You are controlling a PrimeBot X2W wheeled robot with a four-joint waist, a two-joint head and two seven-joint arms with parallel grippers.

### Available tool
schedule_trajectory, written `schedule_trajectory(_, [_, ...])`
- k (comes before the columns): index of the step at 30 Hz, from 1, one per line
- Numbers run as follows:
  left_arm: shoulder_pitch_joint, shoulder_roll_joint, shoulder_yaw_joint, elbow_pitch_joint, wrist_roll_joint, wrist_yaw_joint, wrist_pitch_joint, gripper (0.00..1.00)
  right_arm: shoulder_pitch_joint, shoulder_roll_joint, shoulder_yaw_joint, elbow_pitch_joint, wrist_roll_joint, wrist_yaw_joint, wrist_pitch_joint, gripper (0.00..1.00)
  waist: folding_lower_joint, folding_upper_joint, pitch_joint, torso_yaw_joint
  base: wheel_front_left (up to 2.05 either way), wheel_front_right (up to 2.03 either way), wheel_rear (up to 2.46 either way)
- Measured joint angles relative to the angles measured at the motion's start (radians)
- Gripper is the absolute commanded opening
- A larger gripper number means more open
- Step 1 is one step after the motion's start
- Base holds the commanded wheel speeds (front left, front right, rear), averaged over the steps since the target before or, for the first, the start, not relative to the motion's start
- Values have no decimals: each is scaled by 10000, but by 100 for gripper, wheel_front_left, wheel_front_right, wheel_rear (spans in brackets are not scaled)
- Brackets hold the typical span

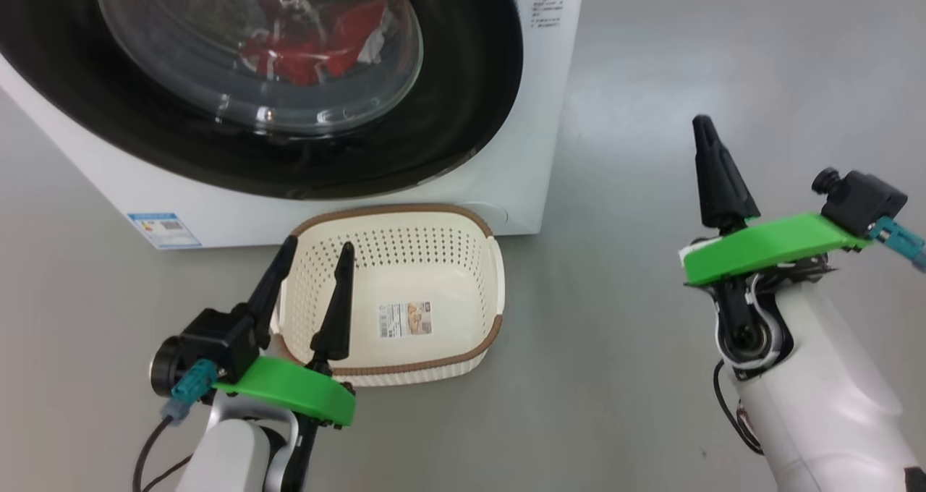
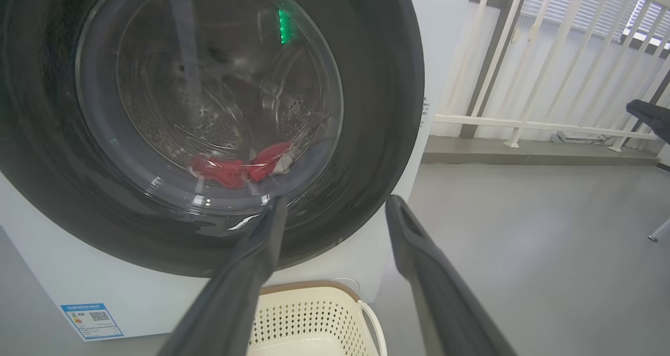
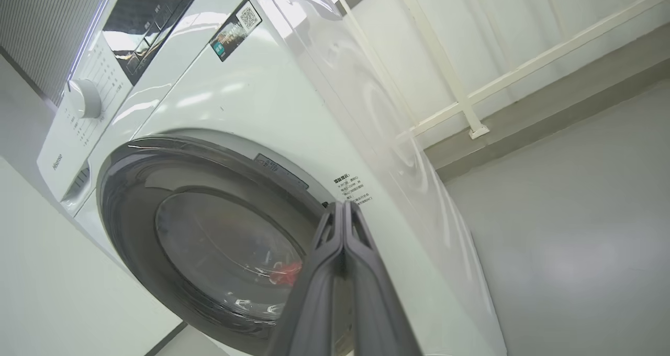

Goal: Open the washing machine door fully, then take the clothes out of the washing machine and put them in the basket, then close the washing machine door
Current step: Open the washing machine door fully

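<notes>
The white washing machine stands ahead with its round black-rimmed door closed flat against the front. Red clothes with white patches lie in the drum behind the glass, also seen as clothes in the left wrist view. The cream basket with a brown rim sits on the floor before the machine, nothing in it. My left gripper is open above the basket's left edge. My right gripper is shut on nothing, out over the floor to the right of the machine; its fingers point at the door's right rim.
A grey floor spreads to the right of the machine. A white railing on a low step runs behind it. The machine's control panel and dial sit at its top.
</notes>
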Motion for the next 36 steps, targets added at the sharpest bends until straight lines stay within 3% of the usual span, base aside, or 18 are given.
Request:
schedule_trajectory(10, [-314, -2, -65, -723, -105, 84, 0, 100, -1570, -38, 499, 12, 3135, 0, 297, 0, 0, 0, 983, 447, 0, 0, 0])
schedule_trajectory(26, [-872, -6, -282, -1676, -98, 84, -2, 100, -3896, -663, -186, -113, 7285, -2, 3377, 0, 1, 1, 2705, 998, 0, 0, 0])
schedule_trajectory(36, [-1149, -12, -558, -1804, -88, 82, -2, 100, -5161, -959, -382, 529, 8383, -12, 5363, 0, 0, 0, 3514, 1292, 0, 0, 0])
